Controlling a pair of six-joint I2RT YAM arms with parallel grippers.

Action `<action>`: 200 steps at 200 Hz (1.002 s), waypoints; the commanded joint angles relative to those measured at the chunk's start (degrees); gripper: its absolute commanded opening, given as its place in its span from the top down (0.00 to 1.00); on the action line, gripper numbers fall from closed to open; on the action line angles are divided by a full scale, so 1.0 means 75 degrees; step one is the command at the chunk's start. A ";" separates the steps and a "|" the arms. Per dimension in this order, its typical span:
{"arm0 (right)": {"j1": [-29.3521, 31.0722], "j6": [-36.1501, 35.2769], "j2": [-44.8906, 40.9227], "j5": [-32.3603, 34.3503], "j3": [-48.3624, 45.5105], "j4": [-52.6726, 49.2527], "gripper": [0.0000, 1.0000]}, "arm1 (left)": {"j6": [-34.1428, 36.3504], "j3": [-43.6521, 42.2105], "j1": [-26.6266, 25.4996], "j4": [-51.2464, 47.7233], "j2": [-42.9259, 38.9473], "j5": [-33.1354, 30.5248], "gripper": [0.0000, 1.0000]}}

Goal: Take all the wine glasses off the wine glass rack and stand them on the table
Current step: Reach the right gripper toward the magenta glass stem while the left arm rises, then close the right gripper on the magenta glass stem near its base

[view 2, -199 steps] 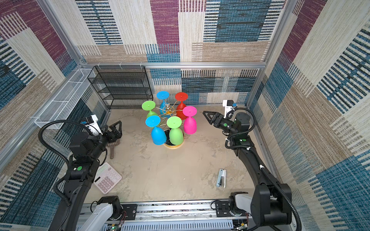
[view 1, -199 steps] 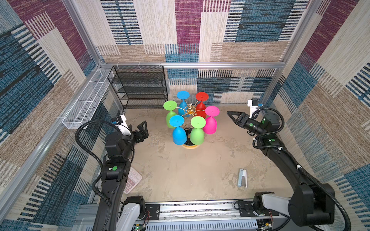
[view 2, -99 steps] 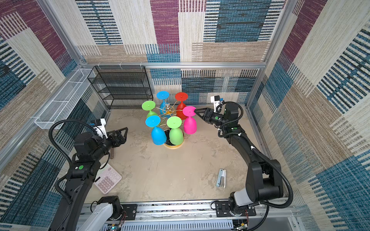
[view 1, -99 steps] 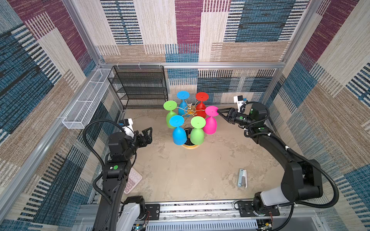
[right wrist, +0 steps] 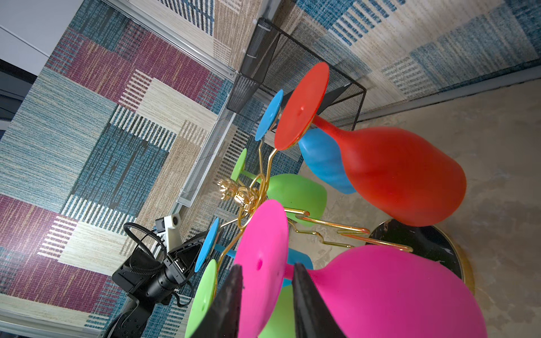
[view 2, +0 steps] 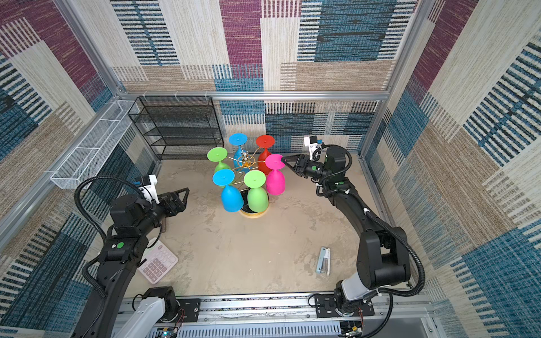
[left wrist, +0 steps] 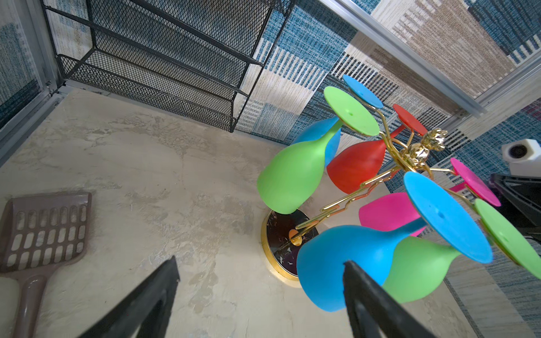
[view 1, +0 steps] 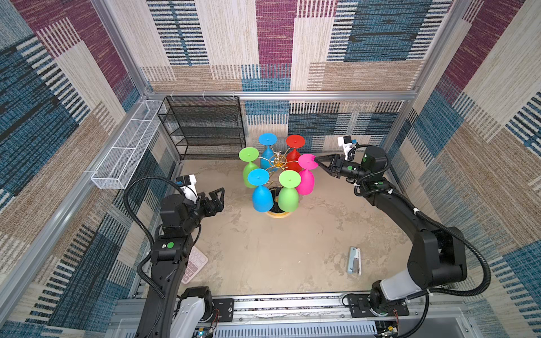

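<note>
The sandy table [view 1: 292,248] fills the cell. Clock directions here read on it as in both top views, with 12 at the back wall. A black mesh shelf [view 1: 205,128] stands at 11 against that wall. A long white wire basket [view 1: 126,155] hangs on the side wall at 10.

The rack [view 1: 276,161], gold wire on a round black base with a gold rim, stands upright just toward 12 from the table's middle. Six glasses hang on its arms, bowls down and feet up. Around its hub they are:
- red glass [view 1: 294,146] at 1
- pink glass [view 1: 306,181] at 3
- green glass [view 1: 288,196] at 5
- blue glass [view 1: 262,199] at 7
- far green glass [view 1: 248,175] at 9
- far blue glass [view 1: 267,152] at 11

The right gripper [view 1: 316,159] reaches in from 3, level with the pink glass's foot. In the right wrist view its fingers [right wrist: 231,295] stand one on each side of that foot's rim, a narrow gap apart. I cannot tell whether they pinch it.

The left gripper [view 1: 220,199] hangs above the table at 9 from the rack, well apart from it and pointing toward it. Its fingers are spread wide and it is empty.

A brown slotted scoop [left wrist: 44,231] lies flat on the table on the left arm's side. A pink calculator [view 2: 158,263] lies at 8, partly under that arm. A small pale blue object [view 1: 354,260] lies at 4.
</note>
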 commanded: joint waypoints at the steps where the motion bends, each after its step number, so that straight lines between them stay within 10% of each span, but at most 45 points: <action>1: 0.0012 0.0018 0.0027 -0.0018 0.0111 -0.0070 0.62 | -0.0166 -0.0020 0.0006 0.0274 -0.0036 0.0062 0.10; 133: 0.0019 -0.0225 -0.0033 0.0089 0.0410 -0.0860 0.97 | -0.0227 -0.0055 0.0008 0.0293 -0.0134 0.0096 0.09; 200: 0.0026 0.0198 -0.0176 -0.0003 0.0350 -0.0706 1.00 | -0.0239 -0.0067 0.0014 0.0294 -0.0206 0.0143 0.09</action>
